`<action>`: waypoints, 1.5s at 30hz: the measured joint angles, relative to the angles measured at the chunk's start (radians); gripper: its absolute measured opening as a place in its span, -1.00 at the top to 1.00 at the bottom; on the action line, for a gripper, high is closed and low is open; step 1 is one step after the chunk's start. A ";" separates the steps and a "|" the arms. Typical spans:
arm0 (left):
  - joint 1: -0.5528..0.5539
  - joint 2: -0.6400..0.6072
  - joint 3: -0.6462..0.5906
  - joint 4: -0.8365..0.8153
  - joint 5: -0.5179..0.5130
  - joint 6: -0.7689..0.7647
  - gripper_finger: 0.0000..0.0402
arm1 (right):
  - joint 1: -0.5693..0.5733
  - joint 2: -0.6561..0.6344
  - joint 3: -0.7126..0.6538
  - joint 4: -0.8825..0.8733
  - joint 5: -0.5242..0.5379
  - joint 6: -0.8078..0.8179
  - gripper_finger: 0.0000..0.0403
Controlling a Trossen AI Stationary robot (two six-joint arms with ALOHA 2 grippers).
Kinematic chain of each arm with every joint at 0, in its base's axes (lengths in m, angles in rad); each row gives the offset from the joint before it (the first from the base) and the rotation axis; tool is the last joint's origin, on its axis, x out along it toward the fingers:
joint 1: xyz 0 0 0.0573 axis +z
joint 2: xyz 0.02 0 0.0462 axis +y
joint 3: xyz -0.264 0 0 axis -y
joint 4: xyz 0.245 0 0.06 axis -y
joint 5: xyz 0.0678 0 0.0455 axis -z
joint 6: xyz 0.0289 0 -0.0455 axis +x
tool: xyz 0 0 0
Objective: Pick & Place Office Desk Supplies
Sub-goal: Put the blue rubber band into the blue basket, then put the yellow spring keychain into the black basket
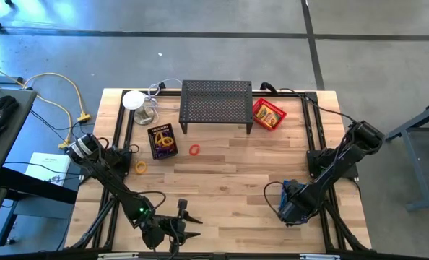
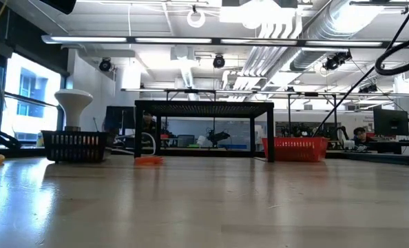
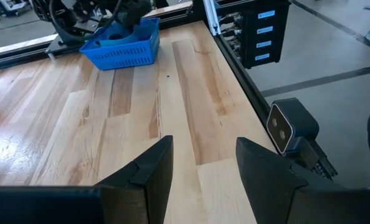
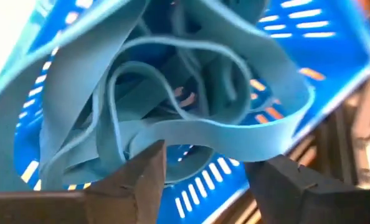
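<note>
From above, we see the wooden desk (image 1: pixel 222 173) with a black perforated stand (image 1: pixel 216 105) at its far edge. A red mesh tray (image 1: pixel 269 114) sits just right of the stand, and a black mesh tray (image 1: pixel 162 141) holding yellow and purple items sits near its left leg. A white round-topped glass object (image 1: pixel 136 105) stands left of the stand. An orange-red ring (image 1: pixel 194 150) lies on the bare wood between the trays, and a yellow ring (image 1: pixel 141 167) lies nearer the left edge. The left gripper (image 1: pixel 184 225) hovers at the near edge, apart from everything. The right gripper (image 1: pixel 292 206) is down in a blue mesh tray (image 1: pixel 290 198) at the near right.

At desk level, we see the black tray (image 2: pixel 76 146) on the left, the stand (image 2: pixel 203 107) in the middle, the red tray (image 2: pixel 295 148) on the right, and an orange ring (image 2: pixel 148 160) lying flat.

From the left wrist, we see the left gripper (image 3: pixel 203 171) with its fingers spread over bare wood, and the blue tray (image 3: pixel 123 46) well beyond, the other arm reaching into it.

From the right wrist, we see the right gripper (image 4: pixel 203 177) with its fingers apart, pinching nothing, right over a tangle of flat rubber bands (image 4: pixel 191 118) piled inside the blue tray (image 4: pixel 328 43).
</note>
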State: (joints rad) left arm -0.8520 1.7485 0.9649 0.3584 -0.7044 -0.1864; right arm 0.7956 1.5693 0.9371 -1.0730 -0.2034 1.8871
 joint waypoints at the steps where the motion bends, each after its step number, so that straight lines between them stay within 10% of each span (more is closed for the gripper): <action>1: 0.000 0.000 0.000 0.000 0.000 0.000 0.17 | 0.000 -0.010 0.001 -0.015 0.006 0.000 -0.02; 15: -0.004 0.000 0.000 -0.003 -0.036 0.129 0.17 | 0.011 -0.240 0.026 -0.030 0.095 0.073 -0.06; 23: -0.006 0.000 0.000 -0.064 -0.035 -0.098 0.17 | 0.090 -0.356 0.026 0.075 0.557 -0.029 -0.06; 33: 0.100 -0.193 0.001 -0.557 0.138 -0.212 0.17 | 0.094 -0.260 0.026 0.663 1.188 -0.656 -0.06; 40: 0.221 -0.406 0.002 -1.176 0.491 -0.518 0.17 | 0.035 -0.094 0.027 1.179 1.185 -1.191 -0.05; 45: 0.257 -0.451 0.002 -1.519 0.537 -0.878 0.17 | -0.032 0.009 0.026 1.395 0.982 -1.284 -0.04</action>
State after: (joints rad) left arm -0.5945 1.2976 0.9665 -1.1604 -0.1677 -1.0643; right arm 0.7631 1.5788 0.9634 0.3216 0.7787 0.6035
